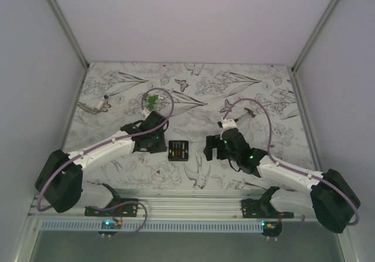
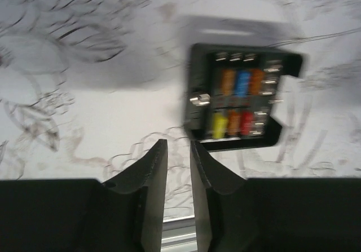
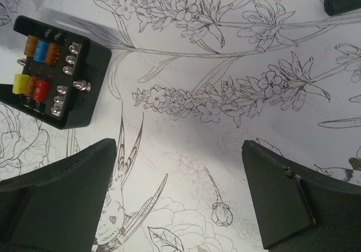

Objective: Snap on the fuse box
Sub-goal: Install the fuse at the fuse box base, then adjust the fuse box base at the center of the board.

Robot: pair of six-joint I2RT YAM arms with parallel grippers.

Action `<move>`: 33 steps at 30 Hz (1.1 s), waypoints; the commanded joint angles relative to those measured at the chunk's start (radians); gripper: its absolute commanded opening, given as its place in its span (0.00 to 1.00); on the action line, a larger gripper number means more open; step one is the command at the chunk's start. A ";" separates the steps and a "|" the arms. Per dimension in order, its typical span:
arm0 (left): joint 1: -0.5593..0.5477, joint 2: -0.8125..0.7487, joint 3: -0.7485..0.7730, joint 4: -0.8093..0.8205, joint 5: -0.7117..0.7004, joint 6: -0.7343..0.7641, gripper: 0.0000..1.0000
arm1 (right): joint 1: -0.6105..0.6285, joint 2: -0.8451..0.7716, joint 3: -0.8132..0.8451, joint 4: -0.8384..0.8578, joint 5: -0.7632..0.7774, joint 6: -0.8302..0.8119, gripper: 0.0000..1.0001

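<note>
Dark fingers (image 2: 148,184) of the left hand (image 2: 178,145) are being held only a narrow slit apart, with nothing pinched between them. Just beyond their tips and a little to one side, the fuse box (image 2: 236,94) is lying flat on the patterned counter (image 2: 101,105), untouched, with its orange, blue, yellow and red fuses being shown uncovered. The wrist view is blurred, so finer detail cannot be told. In the overhead view the box is being flanked by both hands, closer to the left one. The right hand (image 3: 177,146) is being kept spread wide and empty, hovering low over the counter with the box lying off beyond one of its fingers.

The step in hand is judged to be getting the box steadied and pressed home. This is best done with the box being braced from one side while pressure is being applied straight down and evenly, since a tilted push is likely to send it skating across the counter. Both arms are being held stretched forward and angled inward, wrists pitched down towards the counter.
</note>
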 commanded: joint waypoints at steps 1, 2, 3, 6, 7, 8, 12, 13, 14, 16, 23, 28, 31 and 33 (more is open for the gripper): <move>0.067 -0.036 -0.121 -0.011 0.053 0.010 0.22 | -0.009 0.015 0.055 -0.007 -0.014 -0.001 1.00; 0.079 -0.033 -0.134 0.001 0.061 0.013 0.19 | -0.009 0.020 0.059 -0.004 -0.014 0.001 1.00; 0.087 -0.019 -0.142 0.014 0.076 0.016 0.16 | -0.009 0.030 0.064 -0.002 -0.014 0.001 1.00; 0.093 0.042 -0.155 0.078 0.126 0.013 0.10 | -0.009 0.062 0.089 -0.003 -0.010 0.001 1.00; 0.093 0.060 -0.157 0.104 0.145 0.007 0.10 | -0.009 0.071 0.097 -0.003 -0.007 0.002 1.00; 0.092 0.078 -0.158 0.123 0.162 0.003 0.09 | -0.009 0.078 0.103 -0.004 -0.001 0.001 1.00; 0.073 0.117 -0.154 0.179 0.194 -0.016 0.09 | -0.010 0.105 0.146 -0.019 0.067 -0.017 1.00; 0.065 0.122 -0.154 0.183 0.195 -0.019 0.09 | -0.011 0.116 0.169 -0.031 0.093 -0.023 1.00; 0.060 0.125 -0.154 0.192 0.196 -0.023 0.09 | -0.013 0.133 0.194 -0.043 0.117 -0.029 1.00; 0.052 0.130 -0.158 0.209 0.199 -0.033 0.10 | -0.021 0.176 0.252 -0.051 0.147 -0.054 1.00; 0.016 0.174 -0.167 0.305 0.256 -0.062 0.16 | -0.064 0.457 0.529 -0.061 0.210 -0.125 1.00; 0.046 0.105 -0.224 0.309 0.242 -0.052 0.27 | -0.065 0.662 0.744 -0.107 0.257 -0.174 1.00; 0.084 0.050 -0.261 0.299 0.245 -0.038 0.39 | -0.067 0.765 0.868 -0.136 0.280 -0.212 1.00; 0.104 0.021 -0.281 0.285 0.238 -0.028 0.47 | -0.067 0.832 0.940 -0.163 0.284 -0.226 1.00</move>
